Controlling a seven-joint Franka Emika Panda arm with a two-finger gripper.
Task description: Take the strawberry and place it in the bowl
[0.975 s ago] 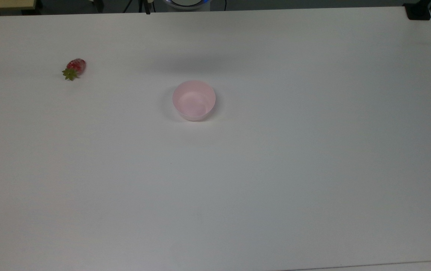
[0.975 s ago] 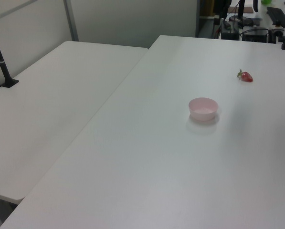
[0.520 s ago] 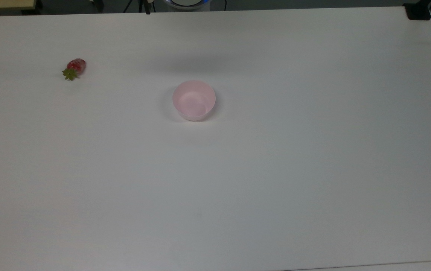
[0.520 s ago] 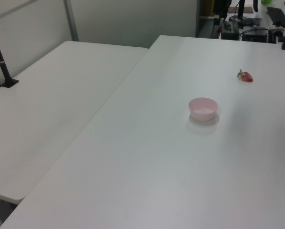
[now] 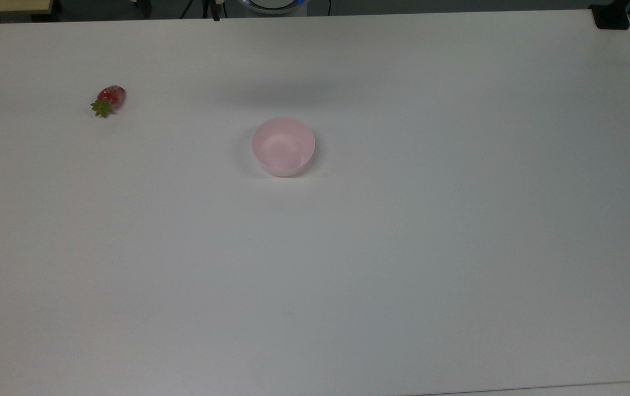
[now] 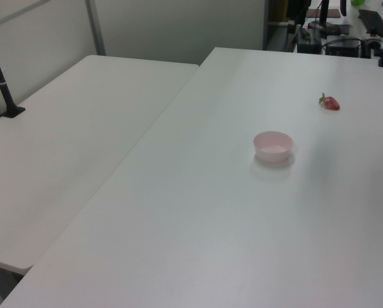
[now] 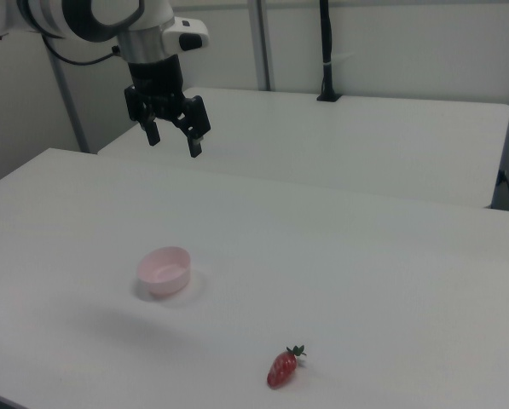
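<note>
The strawberry (image 5: pixel 109 100) lies on its side on the white table, far toward the top view's left; it also shows in the left view (image 6: pixel 330 102) and low in the right view (image 7: pixel 282 367). The pale pink bowl (image 5: pixel 283 146) stands upright near the table's middle, with nothing inside (image 6: pixel 273 145) (image 7: pixel 164 270). In the right view my gripper (image 7: pixel 173 137) hangs high in the air, above and behind the bowl, open with nothing between its fingers. It is well away from the strawberry.
A second white table (image 6: pixel 69 135) adjoins the work table (image 5: pixel 403 247) at the left view's left. A black post (image 6: pixel 0 77) is clamped on it. A dark clamp (image 5: pixel 612 16) sits at the top view's upper right corner.
</note>
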